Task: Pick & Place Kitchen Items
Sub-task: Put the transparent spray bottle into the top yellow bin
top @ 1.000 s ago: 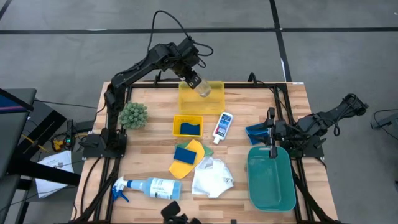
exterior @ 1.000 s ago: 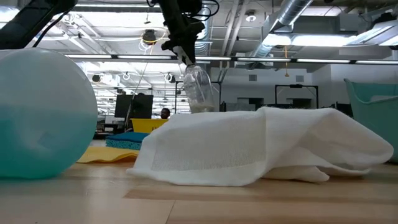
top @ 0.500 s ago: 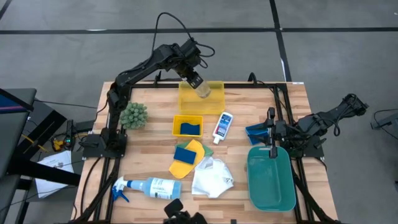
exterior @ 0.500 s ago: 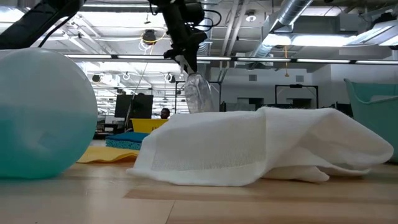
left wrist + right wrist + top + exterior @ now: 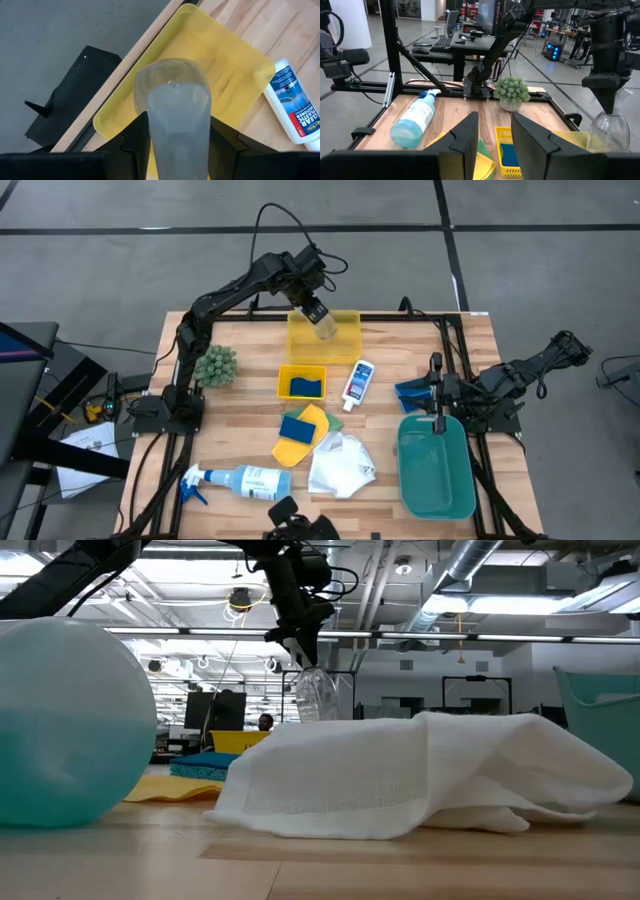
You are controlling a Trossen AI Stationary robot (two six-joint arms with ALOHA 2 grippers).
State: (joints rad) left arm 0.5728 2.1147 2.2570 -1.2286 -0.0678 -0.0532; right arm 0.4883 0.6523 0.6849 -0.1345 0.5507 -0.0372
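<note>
One clear bottle (image 5: 172,115), see-through and empty, hangs clenched in left jaws.

Clear glossy plastic bottle (image 5: 172,112), matt wood table (image 5: 250,445), woven cloth (image 5: 420,775).

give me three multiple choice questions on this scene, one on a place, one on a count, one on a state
1. Where is the clear bottle?
A. over the big yellow tray
B. in the teal bin
C. beside the plant

2. How many yellow trays are on the table?
A. one
B. two
C. four

3. How is the left end effector?
A. open and empty
B. shut on the clear bottle
C. out of view

Answers: 1 A, the high view shows the bottle above that tray. 2 B, a big one and a small tray. 3 B, the left wrist view shows its fingers clamping the bottle.
</note>
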